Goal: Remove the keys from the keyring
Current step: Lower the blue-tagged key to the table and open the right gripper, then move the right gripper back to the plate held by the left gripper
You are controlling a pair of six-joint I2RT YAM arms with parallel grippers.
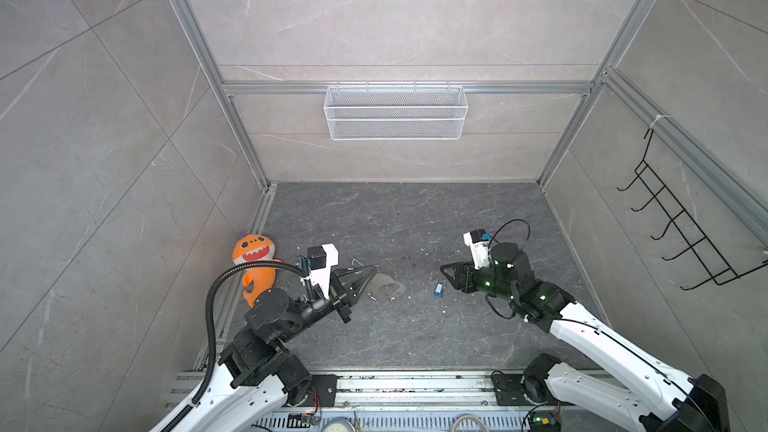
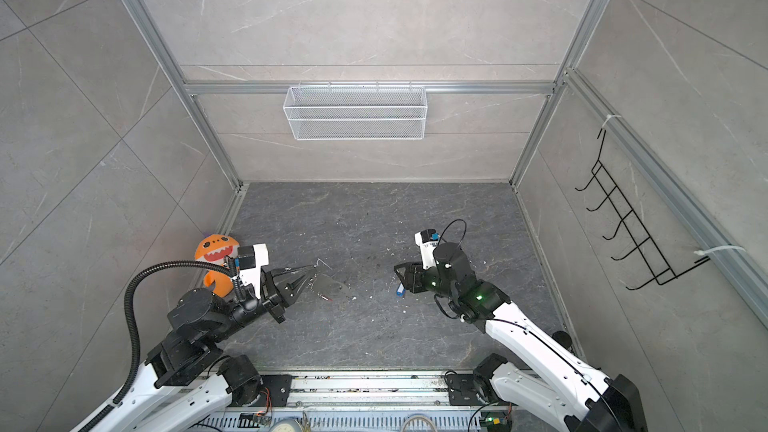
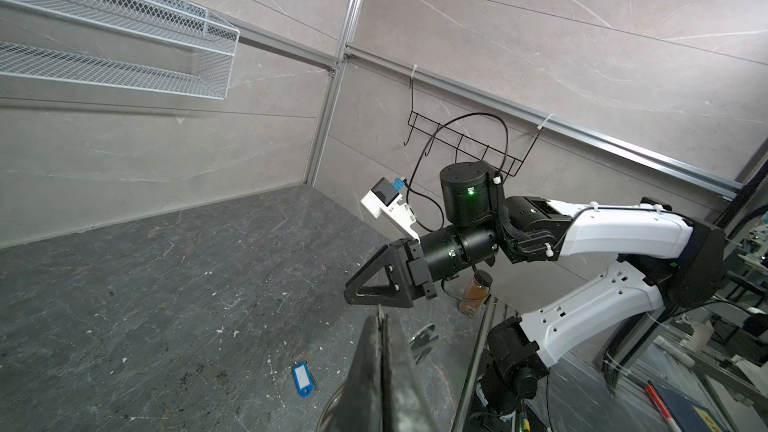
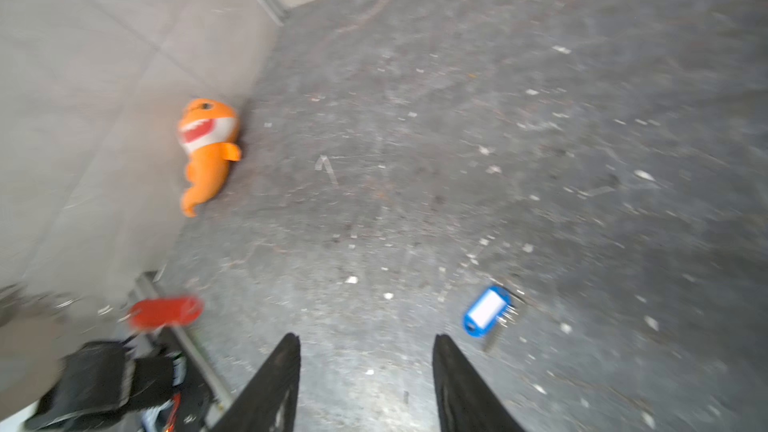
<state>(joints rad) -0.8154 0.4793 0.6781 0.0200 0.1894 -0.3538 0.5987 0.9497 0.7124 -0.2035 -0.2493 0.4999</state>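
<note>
While the left pincer [image 1: 373, 271] is clenched on the keyring [image 1: 388, 286], the grey oval part hangs at about four o'clock from its tip in both top views, and I judge it is lifted high above the desk [image 1: 395, 222]. The red key [image 4: 166, 311] shows beside this pincer in the right wrist view. That picture is blurred, so I cannot tell exactly how the key is joined, but it seems to be on the ring and not yet removed.

The blue key [image 1: 438, 288] lies free on the desk, at about six o'clock from the right pincer [image 4: 365, 338] in a top view and just beside it. This pincer is released: its jaws stand apart with only bare desk between them.

I think the next step is to bring the right pincer across to the red key, and several things can go wrong:
- The keyring is thin and hangs loosely, so it may swing or turn when touched, and the jaws may then close on nothing.
- A strong pull on the tag may drag the thin metal out of the left pincer.
- A low path may push the blue key away.

The orange plush toy [image 1: 253, 268] lies at nine o'clock, well apart, so it should not disturb.
</note>
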